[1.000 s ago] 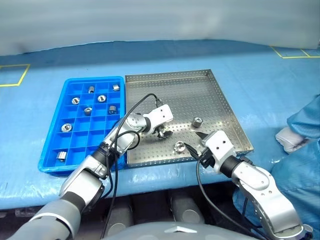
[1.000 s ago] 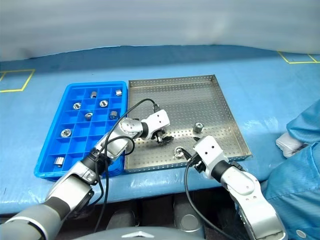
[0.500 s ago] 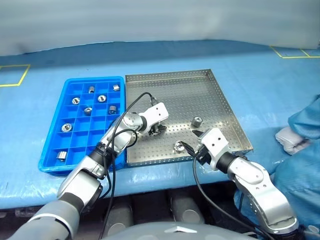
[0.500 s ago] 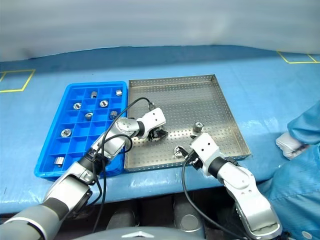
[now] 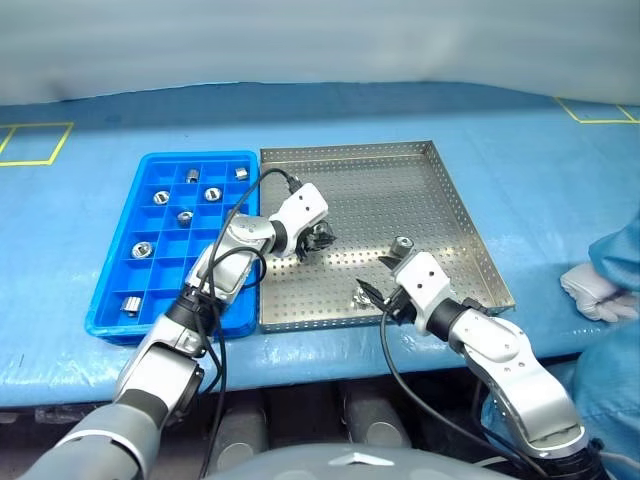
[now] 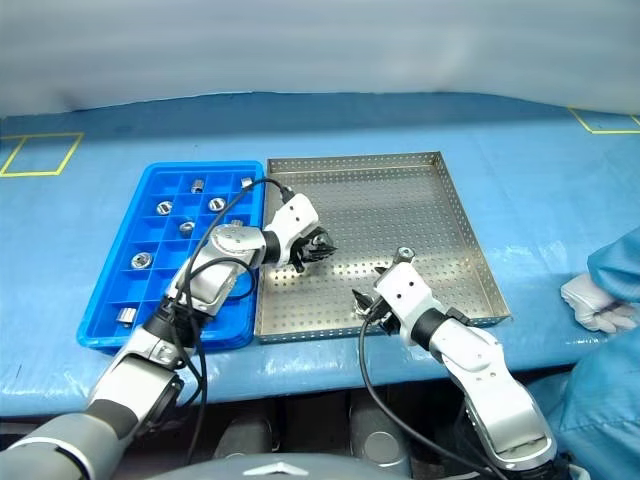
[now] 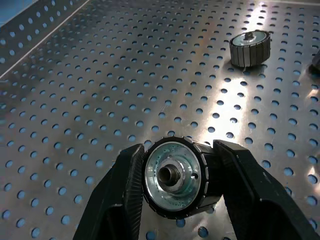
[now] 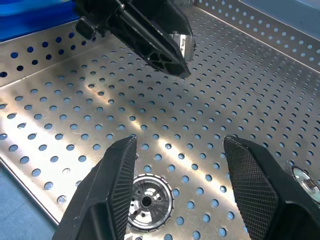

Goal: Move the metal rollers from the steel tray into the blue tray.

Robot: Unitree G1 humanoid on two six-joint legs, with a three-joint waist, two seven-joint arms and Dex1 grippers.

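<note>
Sideways, gripped roller (image 7: pixel 177 178), axis level (bore camera-facing)

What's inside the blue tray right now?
The blue tray holds rollers in at least six compartments, the rest visible ones empty. The left arm covers the nearer part of its right-hand column, so those cells can't be checked.

Trays side by side, rollers in both.
We find the blue tray (image 5: pixel 110 300) left of the steel tray (image 5: pixel 440 190), their long sides touching. Several metal rollers (image 5: pixel 142 249) lie in separate compartments; one roller (image 5: pixel 403 243) lies right of centre on the steel tray, another (image 8: pixel 146 202) near its near rim.
</note>
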